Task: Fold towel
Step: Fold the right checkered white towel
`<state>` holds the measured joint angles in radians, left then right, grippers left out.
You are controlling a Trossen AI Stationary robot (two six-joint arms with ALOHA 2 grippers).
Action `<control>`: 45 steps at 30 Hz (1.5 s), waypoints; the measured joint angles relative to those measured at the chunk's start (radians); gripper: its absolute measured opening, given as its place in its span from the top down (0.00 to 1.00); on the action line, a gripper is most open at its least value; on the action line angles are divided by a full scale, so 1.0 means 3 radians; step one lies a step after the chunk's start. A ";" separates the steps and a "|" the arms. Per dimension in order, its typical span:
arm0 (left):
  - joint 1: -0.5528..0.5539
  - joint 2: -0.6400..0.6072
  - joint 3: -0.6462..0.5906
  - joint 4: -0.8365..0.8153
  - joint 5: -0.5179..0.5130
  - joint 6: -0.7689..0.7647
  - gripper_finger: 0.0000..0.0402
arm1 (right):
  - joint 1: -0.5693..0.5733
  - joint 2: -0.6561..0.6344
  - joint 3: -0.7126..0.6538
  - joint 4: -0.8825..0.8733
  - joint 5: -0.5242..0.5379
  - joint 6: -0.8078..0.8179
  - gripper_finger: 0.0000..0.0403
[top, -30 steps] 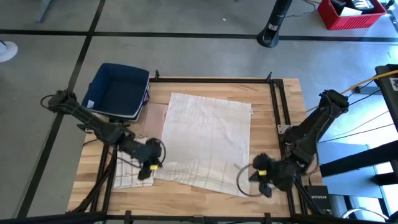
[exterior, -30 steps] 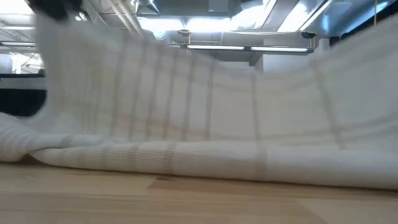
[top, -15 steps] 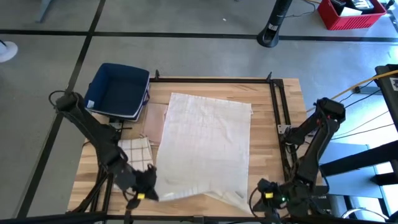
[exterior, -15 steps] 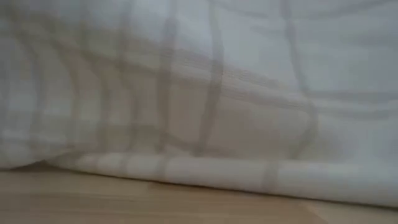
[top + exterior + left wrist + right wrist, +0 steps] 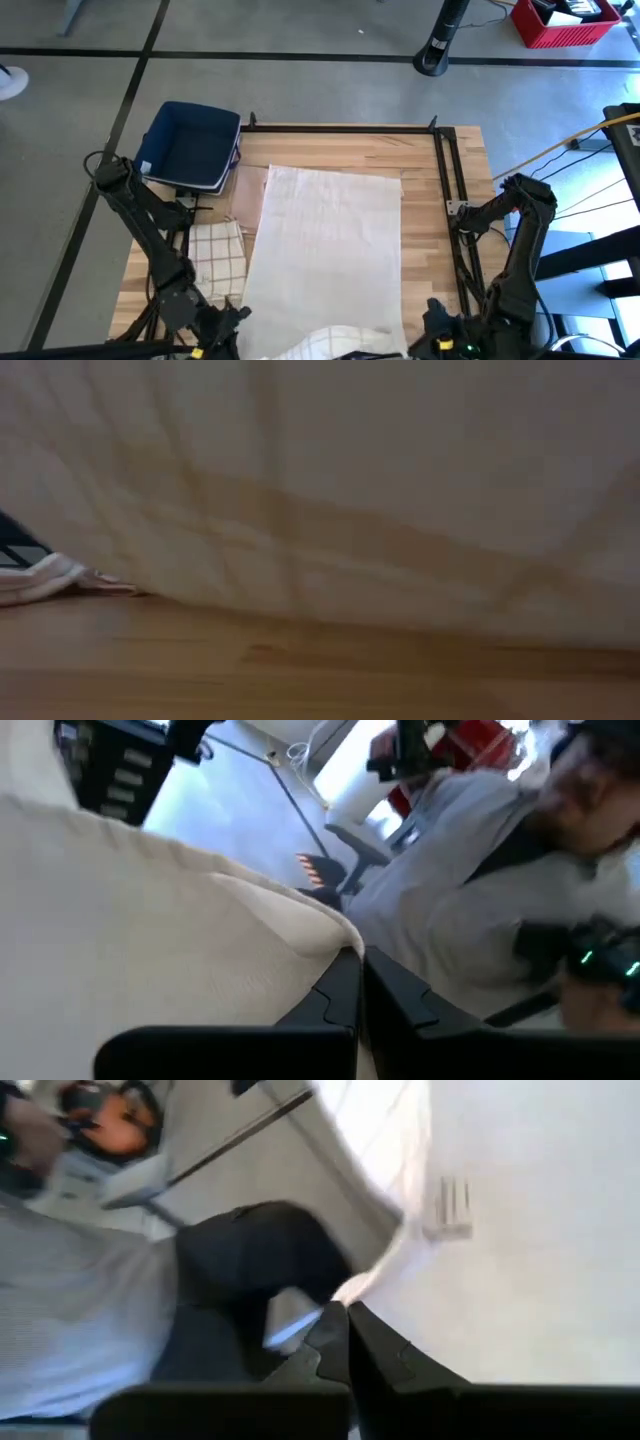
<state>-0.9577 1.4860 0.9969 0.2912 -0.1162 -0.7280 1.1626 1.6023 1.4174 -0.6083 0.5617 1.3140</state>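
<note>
At the table's near edge: left gripper (image 5: 215, 335) clenched on one near corner of the towel (image 5: 325, 250), right gripper (image 5: 440, 340) clenched on the other. Towel spread flat along the table (image 5: 455, 165) middle, near hem bunched and lifted. Beside it, a folded checked cloth (image 5: 218, 255); farther back, a blue bin (image 5: 190, 145).

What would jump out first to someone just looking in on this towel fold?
The big pale towel dominates, stretched down the middle of the wooden table with its near edge lifted off the wood. The left claw and right claw are each shut on a near corner at the table's front edge. A smaller checked cloth lies to the towel's left, below a blue bin.
</note>
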 joint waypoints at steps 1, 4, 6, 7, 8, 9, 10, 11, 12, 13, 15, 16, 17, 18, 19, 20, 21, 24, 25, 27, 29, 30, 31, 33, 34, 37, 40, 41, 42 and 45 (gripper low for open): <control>0.0000 -0.0002 0.0075 -0.0110 -0.0007 0.0132 1.00 | -0.0022 0.0013 0.0037 -0.0089 0.0076 -0.0061 1.00; 0.0023 -0.0021 0.0194 -0.0517 -0.0064 0.0382 1.00 | -0.0084 0.0015 0.0043 -0.0370 0.0259 -0.0120 1.00; 0.0075 -0.0037 0.0206 -0.0830 -0.0166 0.0472 1.00 | -0.0127 0.0017 0.0042 -0.0679 0.0389 -0.0109 1.00; 0.0114 -0.0046 0.0206 -0.1001 -0.0251 0.0515 1.00 | -0.0157 0.0017 0.0042 -0.0824 0.0457 -0.0080 1.00; 0.0159 -0.0057 0.0206 -0.1208 -0.0361 0.0534 1.00 | -0.0187 0.0017 0.0042 -0.0989 0.0545 -0.0058 1.00; 0.0212 -0.0070 0.0206 -0.1414 -0.0500 0.0542 1.00 | -0.0215 0.0017 0.0042 -0.1172 0.0635 -0.0036 1.00; 0.0274 -0.0087 0.0206 -0.1624 -0.0642 0.0543 1.00 | -0.0251 0.0017 0.0042 -0.1364 0.0703 0.0000 1.00; 0.0338 -0.0112 0.0206 -0.1847 -0.0792 0.0537 1.00 | -0.0293 0.0017 0.0042 -0.1585 0.0778 0.0081 1.00; 0.0410 -0.0141 0.0206 -0.2055 -0.0929 0.0534 1.00 | -0.0337 0.0017 0.0042 -0.1837 0.0847 0.0205 1.00; 0.0491 -0.0168 0.0206 -0.2244 -0.1069 0.0533 1.00 | -0.0383 0.0017 0.0033 -0.2088 0.0914 0.0353 1.00; 0.0656 -0.0229 0.0206 -0.2651 -0.1329 0.0531 1.00 | -0.0478 0.0012 -0.0028 -0.2517 0.0995 0.0643 1.00; 0.0748 -0.0250 0.0206 -0.2840 -0.1459 0.0534 1.00 | -0.0531 0.0012 -0.0079 -0.2703 0.1003 0.0781 1.00; 0.0842 -0.0264 0.0206 -0.3030 -0.1582 0.0534 1.00 | -0.0582 0.0012 -0.0142 -0.2864 0.0994 0.0903 1.00; 0.0942 -0.0275 0.0206 -0.3222 -0.1683 0.0546 1.00 | -0.0635 0.0012 -0.0207 -0.3006 0.0959 0.1000 1.00; 0.1042 -0.0282 0.0206 -0.3403 -0.1774 0.0557 1.00 | -0.0691 0.0012 -0.0284 -0.3100 0.0930 0.1098 1.00; 0.1153 -0.0285 0.0206 -0.3569 -0.1835 0.0567 1.00 | -0.0748 0.0012 -0.0373 -0.3169 0.0905 0.1152 1.00; 0.1259 -0.0285 0.0206 -0.3714 -0.1884 0.0612 1.00 | -0.0805 0.0012 -0.0469 -0.3189 0.0881 0.1195 1.00; 0.1601 -0.0285 0.0166 -0.3911 -0.1997 0.0820 1.00 | -0.0987 0.0012 -0.0751 -0.3189 0.0835 0.1225 1.00; 0.1703 -0.0285 0.0135 -0.3906 -0.2044 0.0917 1.00 | -0.1048 0.0012 -0.0843 -0.3180 0.0816 0.1243 1.00; 0.1913 -0.0285 0.0066 -0.3873 -0.2107 0.1099 1.00 | -0.1174 0.0012 -0.1051 -0.3156 0.0746 0.1280 1.00; 0.2126 -0.0285 -0.0029 -0.3821 -0.2115 0.1263 1.00 | -0.1278 0.0012 -0.1240 -0.3122 0.0732 0.1286 1.00; 0.2223 -0.0285 -0.0091 -0.3763 -0.2115 0.1325 1.00 | -0.1331 0.0012 -0.1329 -0.3119 0.0710 0.1288 1.00; 0.2318 -0.0285 -0.0146 -0.3703 -0.2117 0.1372 1.00 | -0.1385 0.0012 -0.1416 -0.3112 0.0685 0.1291 1.00; 0.2495 -0.0285 -0.0242 -0.3625 -0.2120 0.1463 1.00 | -0.1493 0.0012 -0.1569 -0.3069 0.0682 0.1288 1.00; 0.2574 -0.0285 -0.0292 -0.3538 -0.2121 0.1512 1.00 | -0.1543 0.0012 -0.1643 -0.3040 0.0686 0.1288 1.00; 0.2780 -0.0285 -0.0426 -0.3218 -0.2117 0.1686 1.00 | -0.1705 0.0012 -0.1807 -0.3007 0.0728 0.1275 1.00; 0.2956 -0.0285 -0.0497 -0.2876 -0.2119 0.1971 1.00 | -0.1881 0.0012 -0.1942 -0.2935 0.0787 0.1190 1.00; 0.3020 -0.0285 -0.0520 -0.2769 -0.2123 0.2078 1.00 | -0.1945 0.0012 -0.1974 -0.2901 0.0811 0.1118 1.00; 0.3086 -0.0285 -0.0526 -0.2694 -0.2139 0.2160 1.00 | -0.2010 0.0012 -0.2004 -0.2861 0.0839 0.1050 1.00; 0.3289 -0.0285 -0.0527 -0.2612 -0.2169 0.2286 1.00 | -0.2219 0.0012 -0.2075 -0.2691 0.0929 0.0721 1.00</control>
<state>0.0290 1.4006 0.8388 -0.4923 -0.7668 -0.0424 0.4970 1.6058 0.7950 -1.4156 0.8405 1.5302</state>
